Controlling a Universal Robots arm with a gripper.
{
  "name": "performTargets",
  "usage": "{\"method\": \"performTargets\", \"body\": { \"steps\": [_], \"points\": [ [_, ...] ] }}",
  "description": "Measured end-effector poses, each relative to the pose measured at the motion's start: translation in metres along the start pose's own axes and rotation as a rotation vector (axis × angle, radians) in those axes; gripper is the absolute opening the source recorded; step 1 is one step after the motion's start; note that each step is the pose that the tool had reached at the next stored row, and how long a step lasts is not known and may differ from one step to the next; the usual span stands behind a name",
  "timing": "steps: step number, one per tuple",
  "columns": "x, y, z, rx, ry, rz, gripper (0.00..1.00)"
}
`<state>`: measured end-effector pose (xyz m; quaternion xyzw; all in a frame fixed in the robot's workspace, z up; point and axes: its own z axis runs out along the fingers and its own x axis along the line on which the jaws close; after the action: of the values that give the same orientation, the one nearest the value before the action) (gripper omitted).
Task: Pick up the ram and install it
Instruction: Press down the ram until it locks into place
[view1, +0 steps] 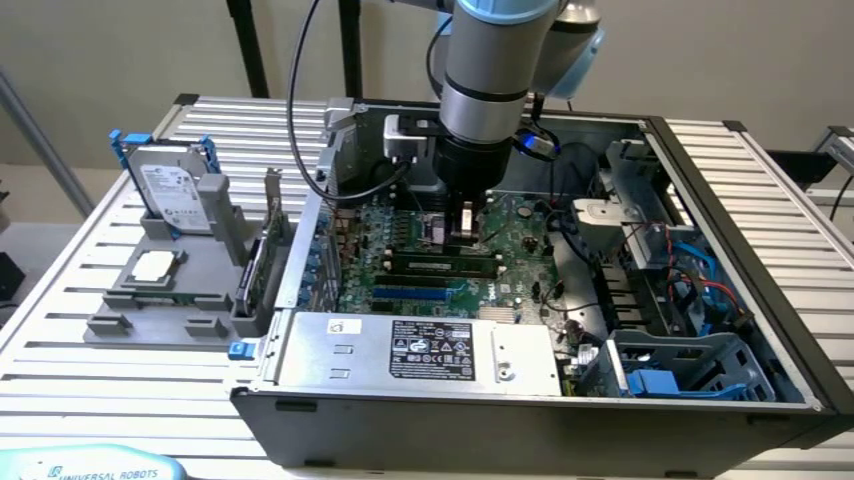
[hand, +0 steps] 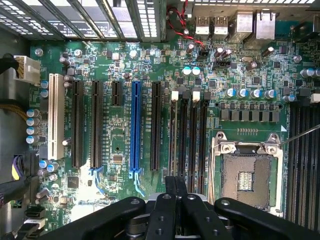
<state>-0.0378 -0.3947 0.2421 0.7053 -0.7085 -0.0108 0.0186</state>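
Hanging over an open desktop computer case (view1: 694, 150) of dark sheet metal, the grey cylindrical arm reaches down to the green motherboard (view1: 514, 215) at the centre of the exterior view. A long, thin dark-green ram (view1: 437, 265) with black chips lies seated in a black slot just below the gripper (view1: 463, 232) in that frame. In the wrist view the board appears glossy green, studded with round silver capacitors, long black expansion slots, one blue slot (hand: 135, 127) and a square metal-framed processor socket (hand: 246, 172) at lower right. The gripper (hand: 175, 192) shows matte black fingers (hand: 187, 215), closed together with nothing between them, above the narrow memory slots (hand: 187, 135). At the exterior view's left, a silver hard drive (view1: 176, 190) with blue rails stands upright in a grey holder (view1: 147, 300) on the ribbed aluminium table (view1: 120, 380).
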Motion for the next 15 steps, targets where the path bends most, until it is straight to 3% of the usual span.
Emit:
{"method": "performTargets", "body": {
  "steps": [7,12,15],
  "points": [
    [0.0000,0.0000,0.0000,0.0000,0.0000,0.000,0.11],
    [-0.0003,0.0001,0.0049,0.0099,-0.0001,0.000,0.11],
    [-0.0004,0.0012,0.0077,0.0126,0.0000,0.000,0.11]
  ]
}}
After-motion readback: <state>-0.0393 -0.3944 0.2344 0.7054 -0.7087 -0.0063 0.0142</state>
